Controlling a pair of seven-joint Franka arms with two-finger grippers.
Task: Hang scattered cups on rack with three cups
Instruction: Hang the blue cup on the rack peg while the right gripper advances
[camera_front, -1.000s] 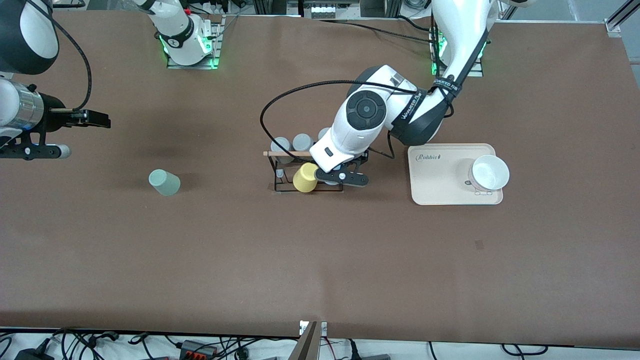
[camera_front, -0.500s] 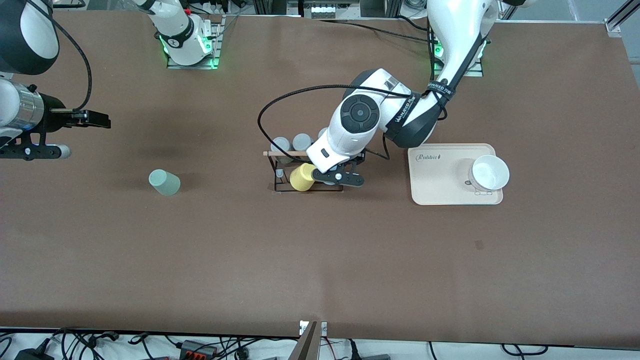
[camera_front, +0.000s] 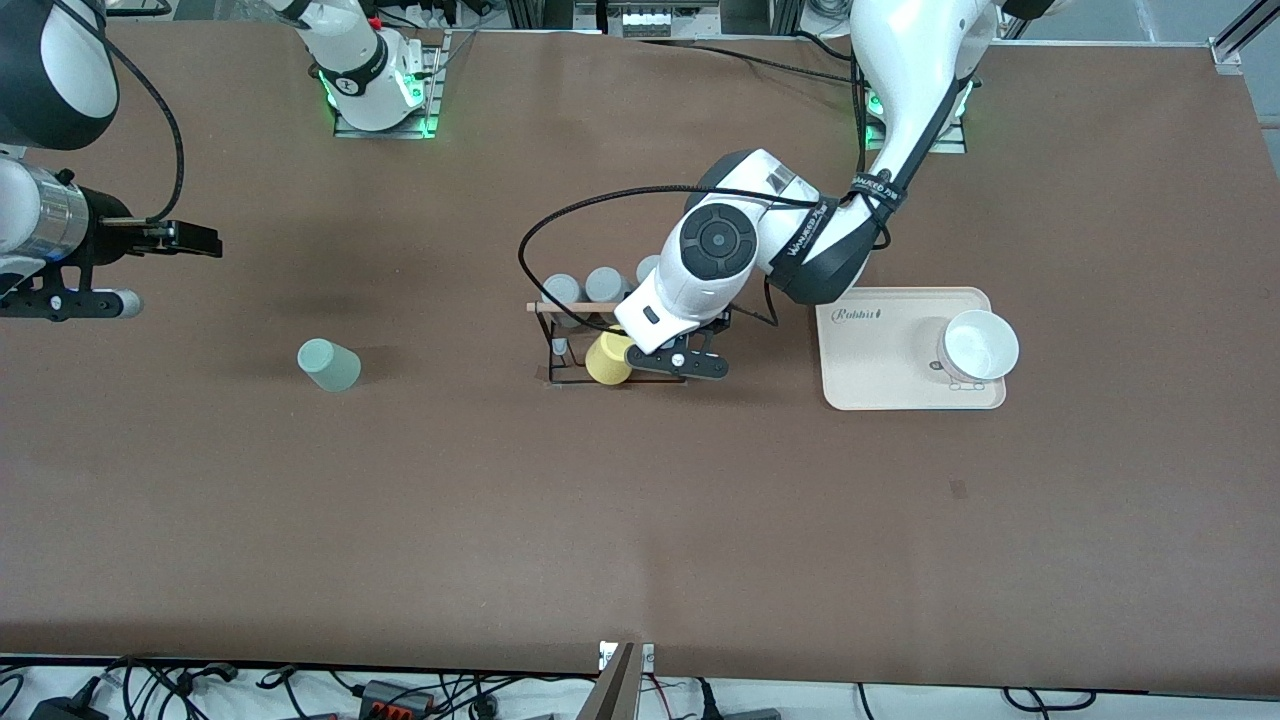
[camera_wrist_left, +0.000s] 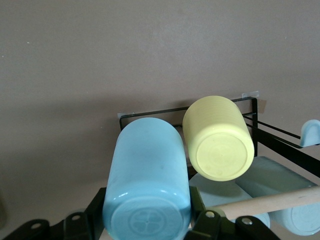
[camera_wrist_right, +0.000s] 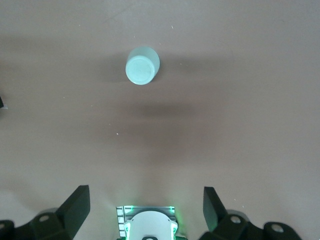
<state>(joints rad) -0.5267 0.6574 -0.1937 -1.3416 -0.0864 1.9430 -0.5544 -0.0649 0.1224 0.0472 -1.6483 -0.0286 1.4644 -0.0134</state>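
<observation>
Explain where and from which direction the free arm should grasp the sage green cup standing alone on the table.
Grip the sage green cup across its round side wall, descending from above: it stands upside down, flat base up, with bare table around it. The right tool is open.

You have a brown table (camera_front: 400, 500). On it rest the rack (camera_front: 560, 350) near the middle, a sage cup (camera_front: 328, 365) toward the right arm's end, seemingly upside down, and a beige tray (camera_front: 880, 370) toward the left arm's end.
</observation>
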